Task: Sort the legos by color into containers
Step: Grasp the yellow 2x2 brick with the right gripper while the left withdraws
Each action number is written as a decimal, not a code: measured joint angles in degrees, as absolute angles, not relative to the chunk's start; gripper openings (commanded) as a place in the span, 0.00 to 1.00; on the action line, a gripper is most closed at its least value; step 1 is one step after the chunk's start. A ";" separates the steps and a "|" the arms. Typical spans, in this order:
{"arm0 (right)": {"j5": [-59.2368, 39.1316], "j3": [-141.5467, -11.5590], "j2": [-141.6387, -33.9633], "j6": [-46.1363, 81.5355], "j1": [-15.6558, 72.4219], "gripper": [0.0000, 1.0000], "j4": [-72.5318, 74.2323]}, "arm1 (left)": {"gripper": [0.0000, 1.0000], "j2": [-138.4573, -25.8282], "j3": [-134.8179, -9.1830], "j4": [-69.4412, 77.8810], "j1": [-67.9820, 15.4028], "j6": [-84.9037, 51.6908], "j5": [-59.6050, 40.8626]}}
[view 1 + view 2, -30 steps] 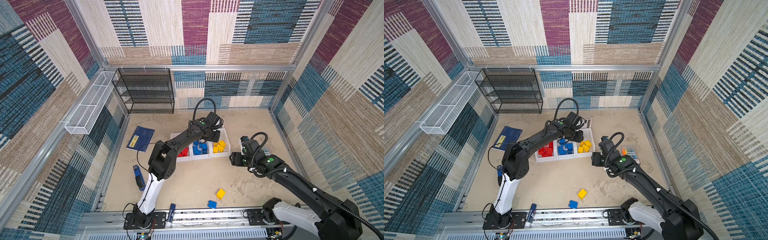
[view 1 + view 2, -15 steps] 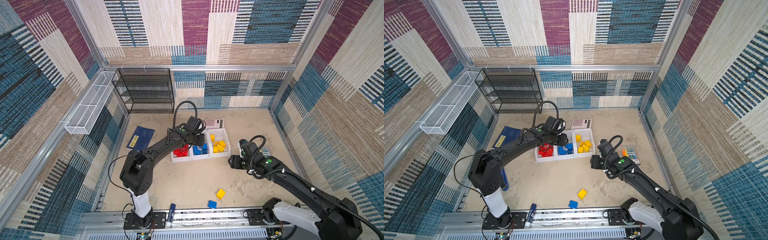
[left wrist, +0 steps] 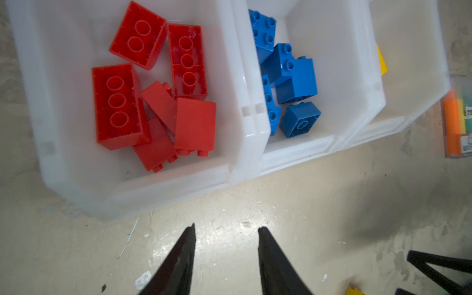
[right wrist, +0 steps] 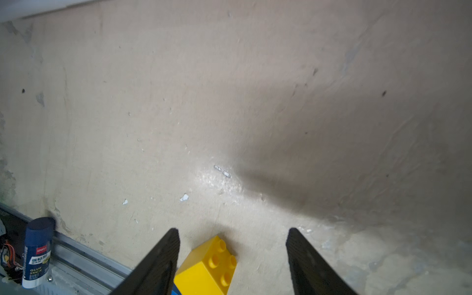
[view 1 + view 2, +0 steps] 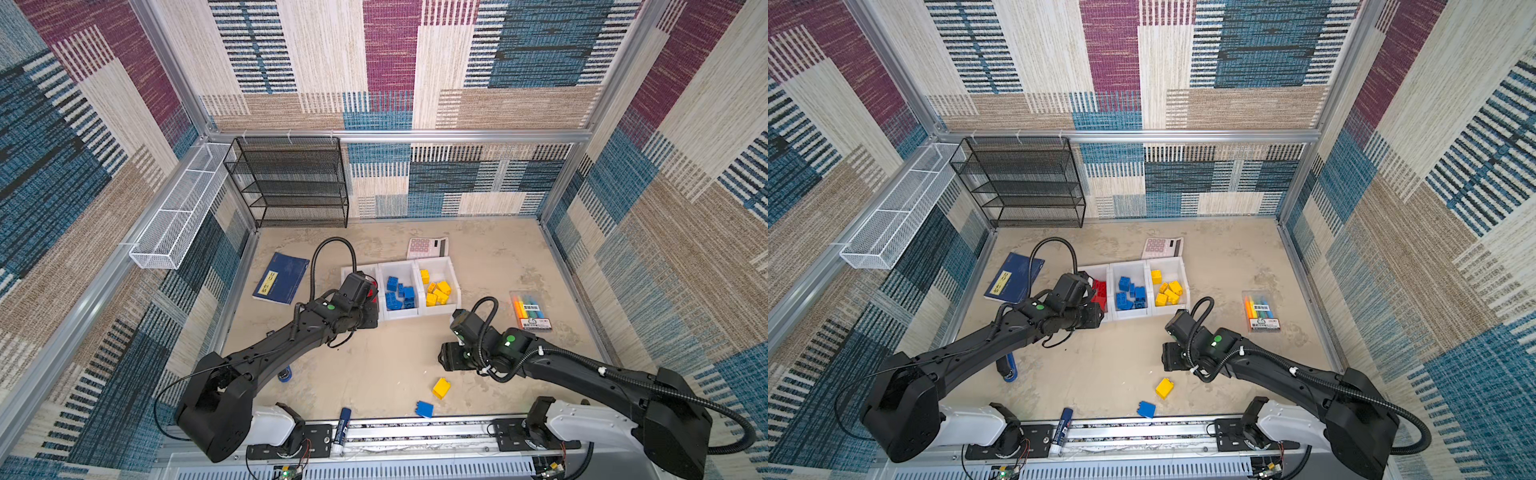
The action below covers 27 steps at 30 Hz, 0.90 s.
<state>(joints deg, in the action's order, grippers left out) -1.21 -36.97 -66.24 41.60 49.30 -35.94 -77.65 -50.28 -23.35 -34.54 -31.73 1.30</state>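
We line up on yellow lego [image 4: 207,268]
R tool [image 4: 232,231] open, empty, near it, well in front of containers [image 5: 401,314]; next: centre, lower, close. L tool [image 3: 226,227] open, empty too.

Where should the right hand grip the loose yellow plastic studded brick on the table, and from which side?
Grip the yellow plastic studded brick by two opposite smooth side walls, coming from above. Its studs seem to face sideways, leaving the flat sides free. It sits cornerwise to the fingers of the open right hand, so the wrist probably needs turning first.
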 measured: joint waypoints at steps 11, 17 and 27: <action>-2.55 -37.12 -70.74 48.12 57.93 0.69 -37.89 | 0.43 -76.73 -49.28 -22.48 -34.26 -32.38 1.78; -2.46 -37.10 -70.94 51.03 59.90 0.69 -38.70 | 0.44 -76.73 -48.58 -22.04 -34.17 -32.40 1.74; -2.59 -37.15 -73.84 54.04 61.93 0.66 -38.33 | 0.44 -76.69 -47.46 -21.37 -34.11 -32.60 1.48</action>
<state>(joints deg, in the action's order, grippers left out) -2.59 -37.15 -73.84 54.04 61.93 -38.33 -76.69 -47.46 -21.37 -34.11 -32.60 1.48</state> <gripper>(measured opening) 0.673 0.436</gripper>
